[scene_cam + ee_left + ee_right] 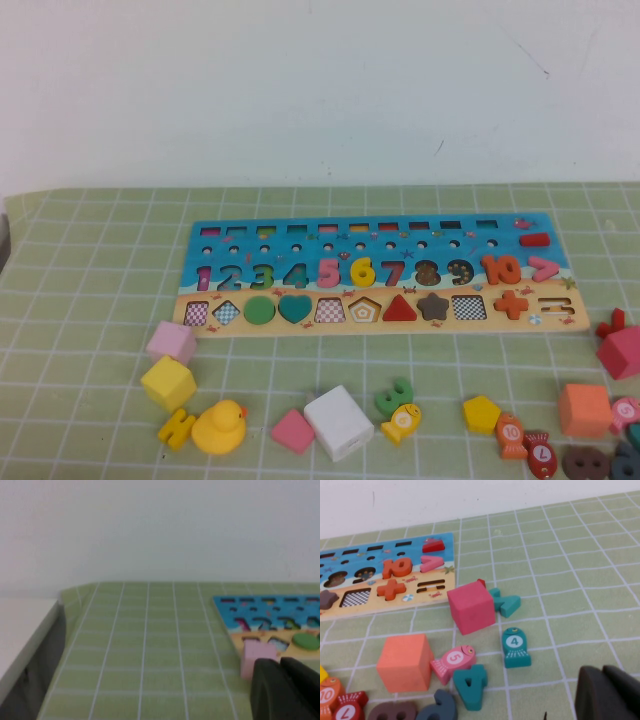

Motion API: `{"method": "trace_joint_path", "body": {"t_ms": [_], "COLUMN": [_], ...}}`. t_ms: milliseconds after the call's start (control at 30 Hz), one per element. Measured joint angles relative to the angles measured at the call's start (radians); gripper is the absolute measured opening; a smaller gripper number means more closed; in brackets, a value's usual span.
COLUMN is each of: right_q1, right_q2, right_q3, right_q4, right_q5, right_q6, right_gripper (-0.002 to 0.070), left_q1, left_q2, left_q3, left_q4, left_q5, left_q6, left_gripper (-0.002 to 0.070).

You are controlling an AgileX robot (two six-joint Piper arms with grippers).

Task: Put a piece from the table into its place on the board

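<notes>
The board (pixel 380 275) lies across the middle of the green gridded table (pixel 100 300). The yellow numeral 6 piece (pixel 362 270) sits in the board's numeral row, between the pink 5 and the red 7. Neither gripper shows in the high view. In the left wrist view, the left gripper (pixel 280 662) hangs shut and empty over the mat, just on the near side of a pink cube (pixel 257 657) at the board's (pixel 270 612) left end. The right gripper (pixel 602 670) is shut and empty over bare mat, off the board's (pixel 385 550) right end.
Loose pieces line the table's front: a pink cube (pixel 172 342), yellow cube (pixel 167 383), yellow duck (pixel 219 427), white cube (pixel 338 422), yellow pentagon (pixel 481 413), orange cube (pixel 584 409) and red cube (pixel 622 350). A raised, white-topped block stands along the mat's left side.
</notes>
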Motion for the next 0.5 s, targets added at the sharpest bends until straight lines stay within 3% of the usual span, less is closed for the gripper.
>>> {"method": "trace_joint_path", "body": {"t_ms": [133,500], "right_q1": [0.000,0.000], "right_q2": [0.000,0.000], "right_q3": [0.000,0.000], "right_q4": [0.000,0.000], "right_q5": [0.000,0.000], "right_q6": [0.000,0.000], "right_gripper": [-0.0003,-0.0003], "left_q1": [0.024,0.022], "left_q2": [-0.011,-0.016], "left_q3": [0.098,0.098], "left_q4": [-0.038,-0.056], "left_q5": [0.003,0.133], "left_q6": [0.030,0.119], "left_gripper": [-0.0002,-0.0002]}}
